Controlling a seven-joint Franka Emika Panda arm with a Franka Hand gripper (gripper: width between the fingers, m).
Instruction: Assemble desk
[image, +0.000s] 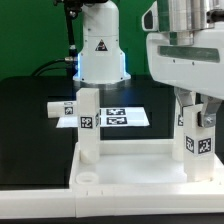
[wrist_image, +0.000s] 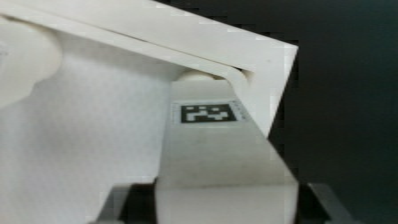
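Standing between the jaws: leg (wrist_image: 217, 160)

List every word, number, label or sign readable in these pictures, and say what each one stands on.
No words or numbers can be read anywhere.
Black warning-triangle sign on the glossy white robot base: symbol inside too small to read.
Black-and-white square tags, patterns only, no text: on the two upright blocky white plastic desk legs, on the flat white marker board, and on the leg in the wrist view.
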